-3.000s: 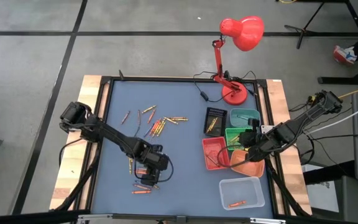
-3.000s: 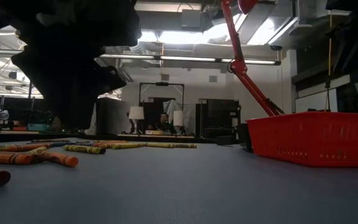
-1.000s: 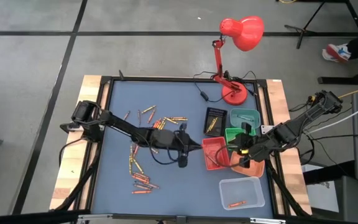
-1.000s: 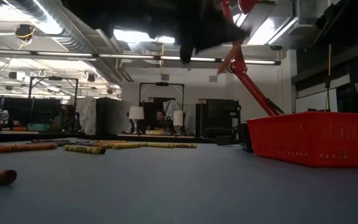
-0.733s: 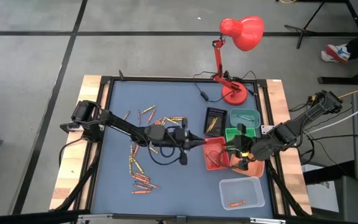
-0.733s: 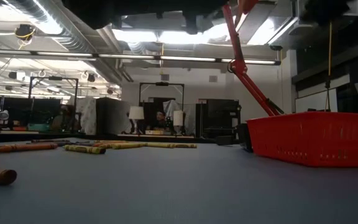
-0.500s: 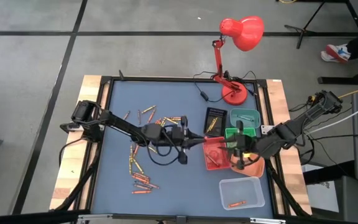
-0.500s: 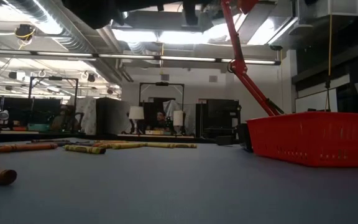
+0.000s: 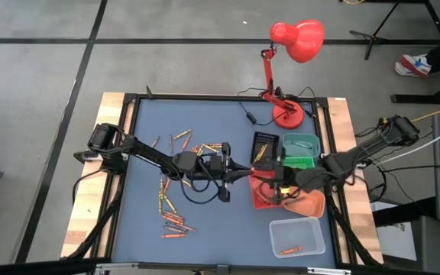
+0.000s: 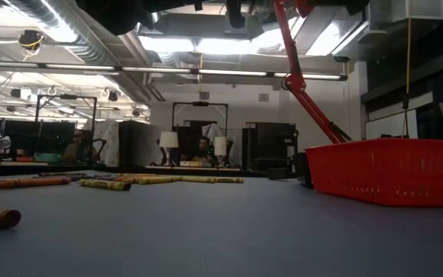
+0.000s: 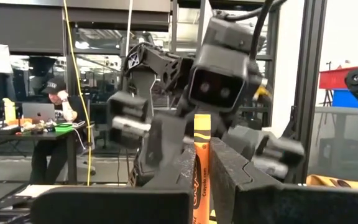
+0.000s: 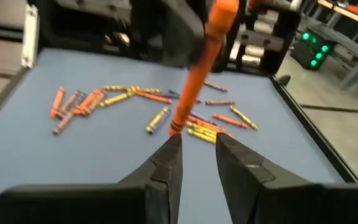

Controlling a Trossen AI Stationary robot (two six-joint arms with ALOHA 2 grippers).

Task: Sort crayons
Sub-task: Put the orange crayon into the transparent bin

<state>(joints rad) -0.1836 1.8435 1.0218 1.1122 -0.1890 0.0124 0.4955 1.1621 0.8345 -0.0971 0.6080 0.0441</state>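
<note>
A grey concrete floor (image 9: 37,76) crossed by dark lines surrounds the table. Beyond it, an open workshop with strip lights (image 10: 206,71) and ducts (image 10: 60,23) under the ceiling, dark cabinets (image 10: 271,150) against a pale wall, and a person seated at a cluttered desk (image 11: 23,127) with a laptop (image 11: 33,112)

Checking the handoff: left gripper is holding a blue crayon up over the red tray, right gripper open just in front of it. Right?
Not blue: the crayon in the left gripper is orange, as the left wrist view shows. The rest holds: it is over the red tray, right gripper open in front.
</note>
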